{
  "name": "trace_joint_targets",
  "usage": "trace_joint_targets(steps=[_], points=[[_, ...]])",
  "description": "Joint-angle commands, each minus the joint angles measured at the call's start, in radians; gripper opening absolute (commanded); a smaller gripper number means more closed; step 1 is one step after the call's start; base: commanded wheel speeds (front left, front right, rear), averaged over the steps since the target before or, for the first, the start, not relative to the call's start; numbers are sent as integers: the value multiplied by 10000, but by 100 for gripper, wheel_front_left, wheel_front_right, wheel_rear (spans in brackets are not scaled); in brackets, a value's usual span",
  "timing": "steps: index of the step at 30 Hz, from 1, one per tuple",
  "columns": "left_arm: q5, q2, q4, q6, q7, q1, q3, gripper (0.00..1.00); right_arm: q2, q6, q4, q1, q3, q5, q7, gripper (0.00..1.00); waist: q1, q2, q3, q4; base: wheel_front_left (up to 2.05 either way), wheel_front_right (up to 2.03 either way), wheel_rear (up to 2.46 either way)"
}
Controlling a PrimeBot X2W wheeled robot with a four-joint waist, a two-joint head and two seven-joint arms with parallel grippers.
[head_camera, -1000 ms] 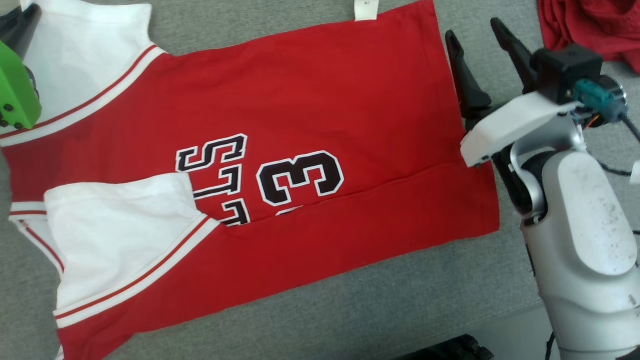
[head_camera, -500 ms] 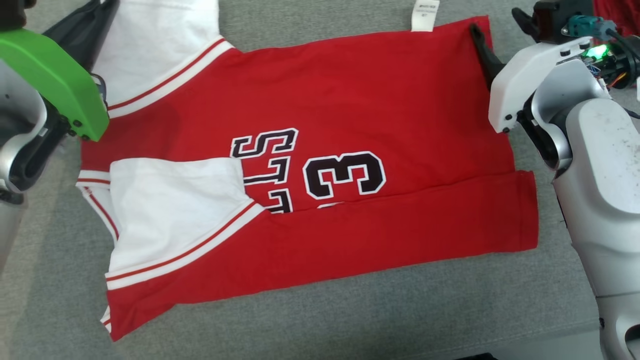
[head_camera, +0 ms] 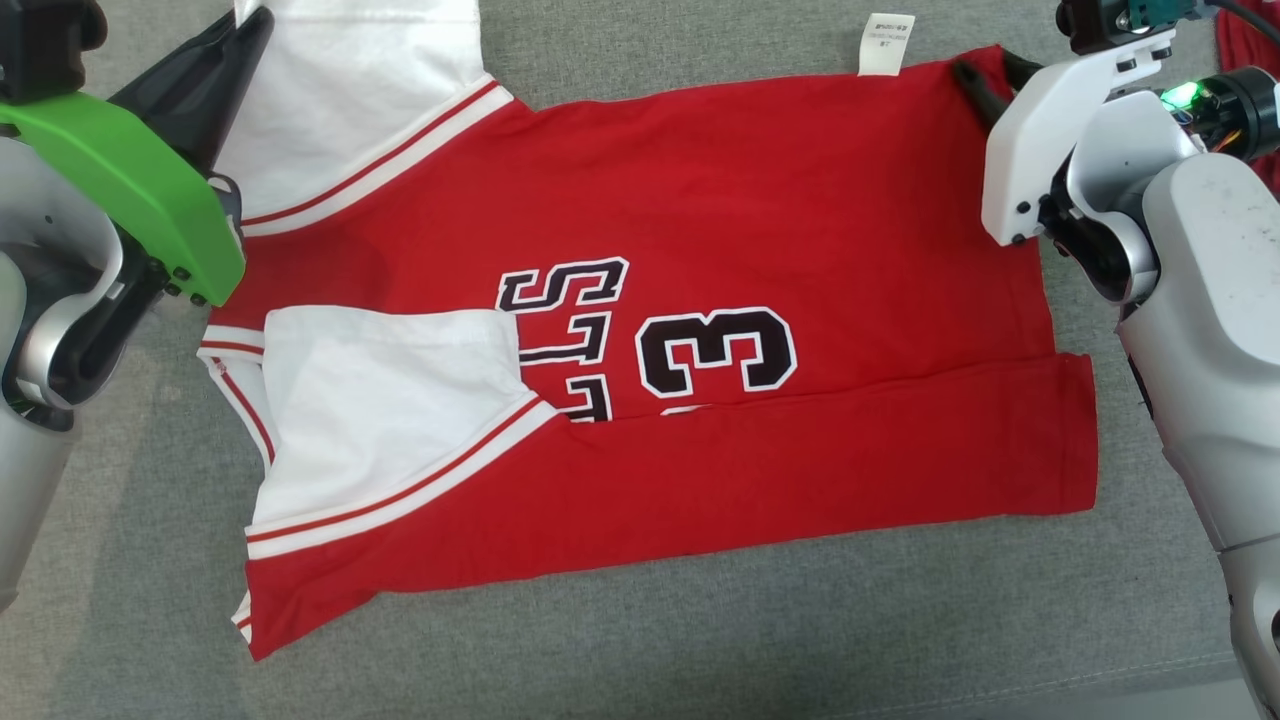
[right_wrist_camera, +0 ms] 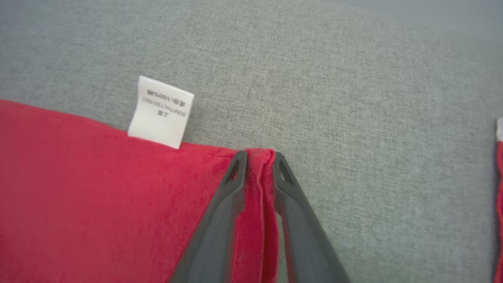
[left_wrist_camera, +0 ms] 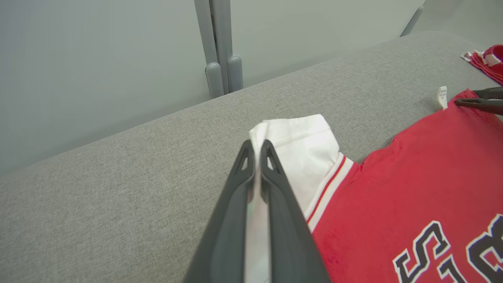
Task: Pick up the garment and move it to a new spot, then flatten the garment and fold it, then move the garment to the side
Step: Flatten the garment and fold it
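Observation:
The garment (head_camera: 700,220) is a red jersey with white sleeves and a black "3", lying flat on the grey cushioned surface (head_camera: 700,640) with its near long edge folded up over the body. My left gripper (head_camera: 250,25) is at the far left corner, shut on the white sleeve (left_wrist_camera: 298,157), whose fabric is pinched between its fingers (left_wrist_camera: 256,144). At the far right hem corner, my right gripper (head_camera: 985,68) has its fingers closing around a bunched fold of the red hem (right_wrist_camera: 257,154). A white care label (right_wrist_camera: 161,112) sticks out just left of that corner.
Another red cloth (head_camera: 1250,60) lies at the far right, and its edge appears in the right wrist view (right_wrist_camera: 499,188). A grey post (left_wrist_camera: 220,47) stands behind the surface's far edge. The surface's near edge runs along the lower right (head_camera: 1100,680).
The head camera has shifted, so the whole picture slid. My right gripper, wide open beside the hem a second ago, has moved onto the far hem corner and is closing on it. The left grip is unchanged.

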Motion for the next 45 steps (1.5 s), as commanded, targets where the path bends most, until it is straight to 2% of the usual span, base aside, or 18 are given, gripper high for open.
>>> trace_joint_targets(steps=[1,9,11,14,20,25,29,32,41,42,44,45], points=[[-52,-4,84,-29,-122,119,48,0,-77,-13,155,-156,54,66,-227,0,0,0,-42,-12,0,0,0],[-205,22,257,-29,-640,226,3,0,-123,-13,836,-271,247,-36,-1802,0,0,0,-457,-10,0,0,0],[-321,114,30,-29,-953,563,-4,0,-190,-13,825,22,441,-106,-2513,0,0,0,-722,-26,0,0,0],[-427,242,-345,-5,-1264,1206,-5,0,-252,-13,702,433,672,16,-3020,0,0,0,-1000,-39,0,0,0],[-650,536,-1498,553,-1993,3165,134,0,-586,-13,86,1669,993,359,-3779,0,0,0,-1566,16,0,0,0],[-870,638,-2340,1191,-2674,4961,222,0,-835,-13,-658,2970,841,545,-4095,0,0,0,-1976,85,0,0,0],[-1056,438,-2526,1466,-3043,5999,91,0,-932,-13,-1162,3880,482,451,-4103,0,0,0,-2200,134,0,0,0],[-1134,256,-2331,1543,-3274,6440,-9,0,-802,-13,-1412,4441,171,360,-4026,0,0,0,-2327,132,0,0,0],[-1501,-181,-1228,1399,-3977,7334,-71,0,-311,-13,-1954,5760,-670,-233,-3944,0,0,0,-2717,0,0,0,0],[-1502,-207,-1151,1385,-3981,7392,-123,0,-267,-13,-1972,5848,-700,-282,-3954,4,0,0,-2756,-8,0,0,0],[-1481,-298,-954,1400,-4052,7506,-219,0,-141,-13,-1938,6049,-772,-417,-4009,39,0,0,-2860,-32,0,0,0],[-1510,-343,-851,1416,-4080,7562,-232,0,-68,-13,-1913,6125,-841,-480,-4051,100,0,0,-2909,-48,0,0,0]])
